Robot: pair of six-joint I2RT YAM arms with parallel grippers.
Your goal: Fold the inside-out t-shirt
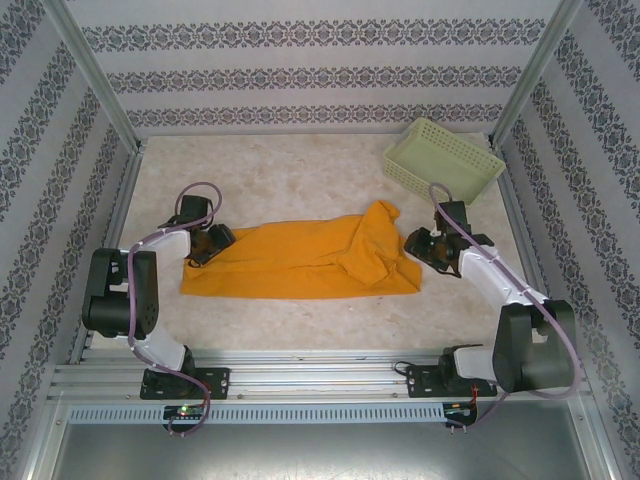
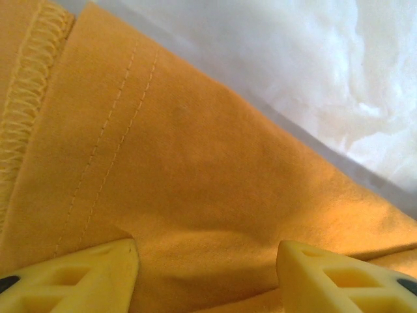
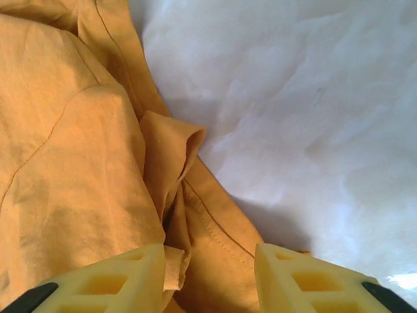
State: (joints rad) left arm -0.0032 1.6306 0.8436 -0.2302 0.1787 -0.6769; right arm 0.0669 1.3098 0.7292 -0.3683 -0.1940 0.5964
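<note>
Top view first: the inside-out t-shirt [image 1: 300, 262] lies as a long band across the middle of the table [image 1: 300, 180], nearer the near edge than the far one. My left gripper [image 1: 212, 243] sits at its left end and my right gripper [image 1: 420, 243] at its right end, I guess so each can take one end of the band. The green basket [image 1: 425, 185] is off in the far right corner, well apart from the shirt.

Left wrist cam: left gripper [image 2: 207, 251] has its jaws spread, low over flat cloth near a double-stitched hem [image 2: 111, 130]. Nothing is pinched that I can see. The raw overlock seam [image 2: 29, 72] faces up, so yeah, inside-out.

Right wrist cam: right gripper [image 3: 210, 254] is spread too, hovering above a bunched fold [image 3: 172, 147] right at the shirt's edge, bare table beside it. The cloth sits loose below the fingers, not clamped. That end looks lumpy, so I'd expect it to need smoothing before any fold lands neat.
</note>
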